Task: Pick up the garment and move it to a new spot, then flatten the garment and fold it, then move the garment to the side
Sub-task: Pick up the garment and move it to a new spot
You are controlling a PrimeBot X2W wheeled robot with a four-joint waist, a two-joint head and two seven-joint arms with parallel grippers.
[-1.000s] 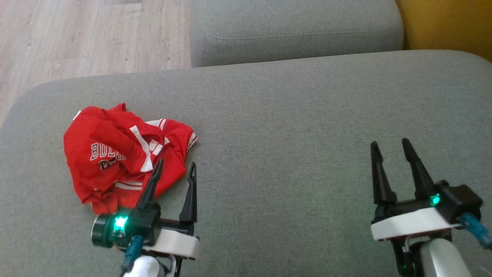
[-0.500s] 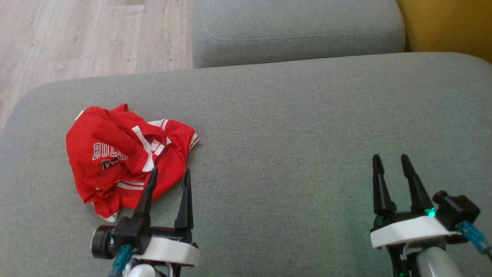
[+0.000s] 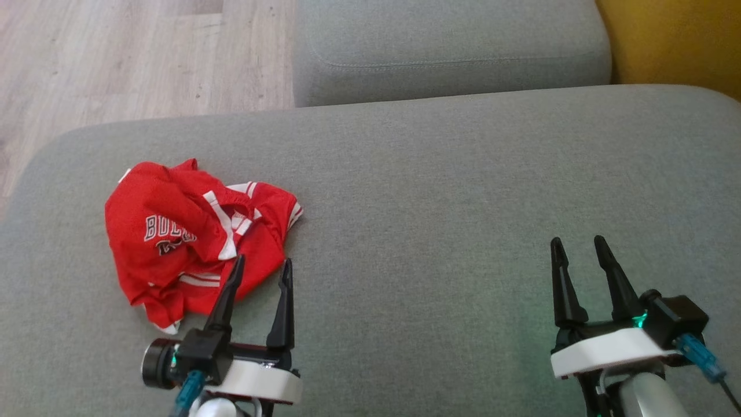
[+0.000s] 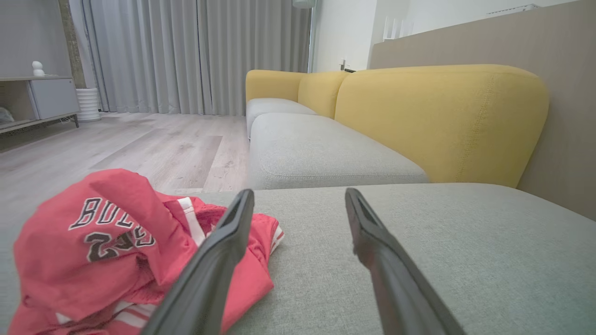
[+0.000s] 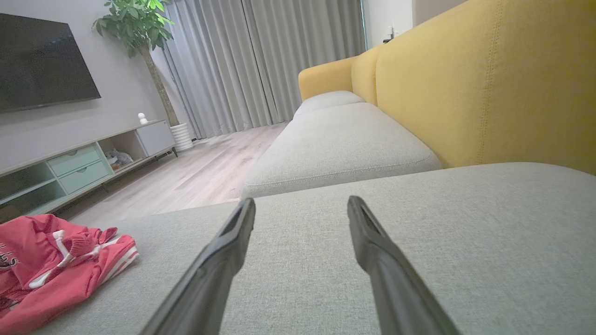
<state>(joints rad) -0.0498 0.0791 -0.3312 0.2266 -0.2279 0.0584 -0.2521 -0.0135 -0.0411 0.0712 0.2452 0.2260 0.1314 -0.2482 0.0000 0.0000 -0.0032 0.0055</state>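
The left gripper (image 3: 263, 260) has its fingers (image 3: 226, 296) spread wide with nothing between them. It hangs over the left part of the cushion (image 3: 434, 191), one tip at the near edge of the jersey (image 3: 173, 243) and the other over bare grey fabric; whether that tip touches the cloth I cannot tell. The right gripper (image 3: 578, 240), equally spread and empty, hovers over the cushion's right part, well apart from the jersey. The jersey lies crumpled on the cushion's left part. It looks light and limp, probably a thin mesh knit that will sag from any single pinch and may let one layer slide off another. A good hold seems to be a raised fold or the white-banded edge nearest the left fingers, taken deep enough to catch more than one layer. For flattening, the shoulders or hem corners would serve better, but the heap hides them. It is bright red with white trim stripes, with partly hidden white-edged lettering and a number beneath, all folded over itself.
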